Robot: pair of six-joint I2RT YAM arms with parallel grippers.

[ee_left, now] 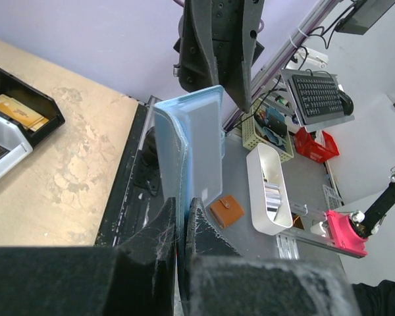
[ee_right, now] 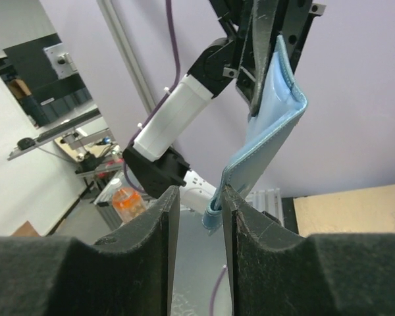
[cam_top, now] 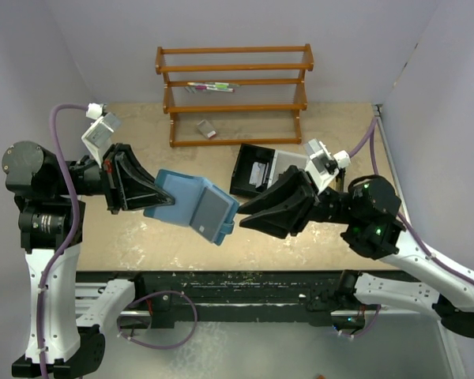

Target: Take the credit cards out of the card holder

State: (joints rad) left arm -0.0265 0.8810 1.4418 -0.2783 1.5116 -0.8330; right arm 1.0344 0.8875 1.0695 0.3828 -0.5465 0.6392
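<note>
— The card holder (cam_top: 178, 197) is hanging in the air above the table (cam_top: 126, 237), with the left gripper (cam_top: 150, 197) pinching its left end tight.
— And its long axis?
— It is pointing rightward towards the right gripper (cam_top: 241, 212), whose fingers (ee_right: 158, 224) are standing partly apart, just short of the free corner beside the grey credit card (cam_top: 213, 209) and gripping nothing.

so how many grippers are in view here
2. The left gripper is left of centre, shut on the card holder's left edge. The right gripper is on the right, jaws apart at the card holder's other end. None seem hidden.
</note>
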